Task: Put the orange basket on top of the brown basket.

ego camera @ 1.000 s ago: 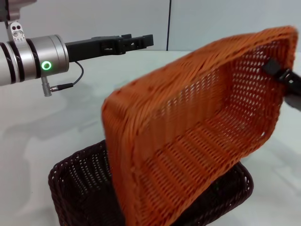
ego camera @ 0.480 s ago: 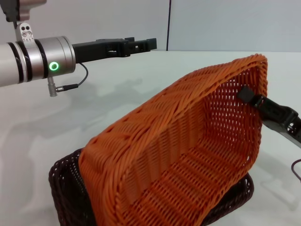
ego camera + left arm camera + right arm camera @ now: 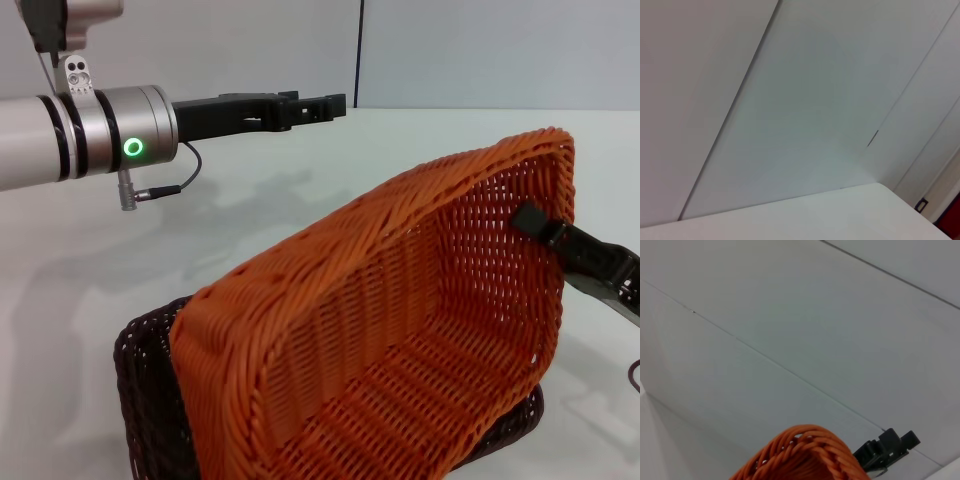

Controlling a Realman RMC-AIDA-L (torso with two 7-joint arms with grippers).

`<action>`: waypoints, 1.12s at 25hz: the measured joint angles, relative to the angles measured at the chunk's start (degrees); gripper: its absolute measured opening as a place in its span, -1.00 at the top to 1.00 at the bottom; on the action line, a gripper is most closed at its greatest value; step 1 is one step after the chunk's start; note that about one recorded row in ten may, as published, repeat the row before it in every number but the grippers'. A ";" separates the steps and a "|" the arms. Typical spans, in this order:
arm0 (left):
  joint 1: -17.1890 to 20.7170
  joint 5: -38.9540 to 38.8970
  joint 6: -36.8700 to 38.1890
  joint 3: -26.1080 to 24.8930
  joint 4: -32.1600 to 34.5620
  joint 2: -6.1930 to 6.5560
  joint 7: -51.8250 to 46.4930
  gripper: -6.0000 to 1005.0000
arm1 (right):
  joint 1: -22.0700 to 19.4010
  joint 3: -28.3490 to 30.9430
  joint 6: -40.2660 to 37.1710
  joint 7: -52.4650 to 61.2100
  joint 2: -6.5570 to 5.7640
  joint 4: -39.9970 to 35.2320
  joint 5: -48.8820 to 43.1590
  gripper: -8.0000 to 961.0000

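Orange basket (image 3: 400,330): fills the centre and lower right of the head frame, tipped steeply with its open inside facing the camera; its low corner reaches down over the brown basket, its high rim stands at the upper right. Its lower edge is cut off by the bottom of the frame. A curl of its braided rim (image 3: 805,455) shows at the bottom of the right wrist frame.
Brown basket (image 3: 150,390): lies on the surface in the lower part of the head frame, mostly hidden behind the orange basket; only its left end and a strip of its right rim show, and its near side is cut off by the frame.
Contact between baskets: cannot tell whether the orange basket's low edge touches the brown one.
Right gripper (image 3: 545,228): at the right edge of the head frame, its jaws clamped on the orange basket's high end wall; one finger lies inside the basket, the other is hidden behind the weave.
Left gripper (image 3: 318,103): upper centre of the head frame, held level high above the surface, well apart from both baskets; jaws open, though how wide cannot be told.
Surface (image 3: 260,210): white, carries the brown basket.
Left wrist frame: only pale wall panels and a strip of the surface.
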 joint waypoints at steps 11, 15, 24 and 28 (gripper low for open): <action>0.31 -0.41 0.25 0.79 0.27 0.00 0.09 -0.72 | -0.01 -1.63 0.45 0.38 -0.31 -2.36 -0.08 0.22; 0.29 -0.41 0.39 0.79 0.27 0.02 0.22 -0.72 | 0.16 -1.85 0.89 0.74 -0.38 -2.41 -0.07 -0.08; -0.03 -0.46 0.68 0.49 0.18 -0.01 1.49 -0.72 | -0.02 -1.41 1.91 1.14 -0.42 -3.48 0.10 -0.34; 0.29 -0.76 0.71 0.00 -0.14 -0.01 1.82 -0.72 | -1.47 -0.11 2.54 0.51 -0.47 -7.60 0.43 -0.39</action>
